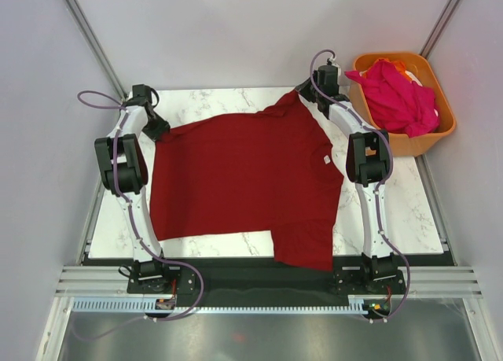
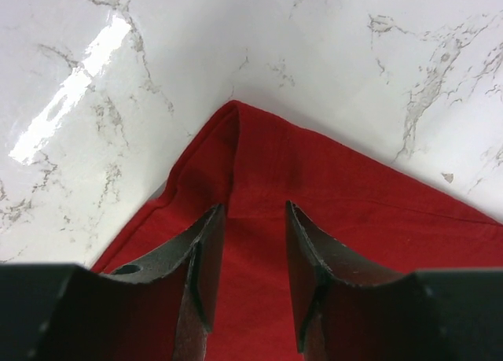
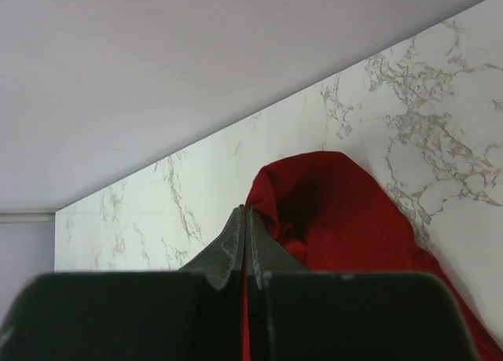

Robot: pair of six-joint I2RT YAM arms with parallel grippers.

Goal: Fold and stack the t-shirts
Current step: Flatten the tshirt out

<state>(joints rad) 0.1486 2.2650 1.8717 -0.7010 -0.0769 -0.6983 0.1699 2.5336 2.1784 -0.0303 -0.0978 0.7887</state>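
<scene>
A dark crimson t-shirt (image 1: 236,180) lies spread over the marble table, its small white label (image 1: 324,160) near the right edge. Its near right part hangs over the table's front edge. My left gripper (image 1: 157,130) is at the shirt's far left corner. In the left wrist view the gripper (image 2: 253,213) is open, fingers (image 2: 206,243) apart over the flat red corner (image 2: 244,149). My right gripper (image 1: 303,89) is at the far right corner. In the right wrist view it (image 3: 245,213) is shut on a raised fold of the red shirt (image 3: 338,211). A magenta pink t-shirt (image 1: 397,97) is bunched in the tub.
An orange plastic tub (image 1: 428,137) stands at the table's far right corner, beside the right arm. Grey walls close in the back and both sides. A black strip and a metal rail run along the near edge by the arm bases.
</scene>
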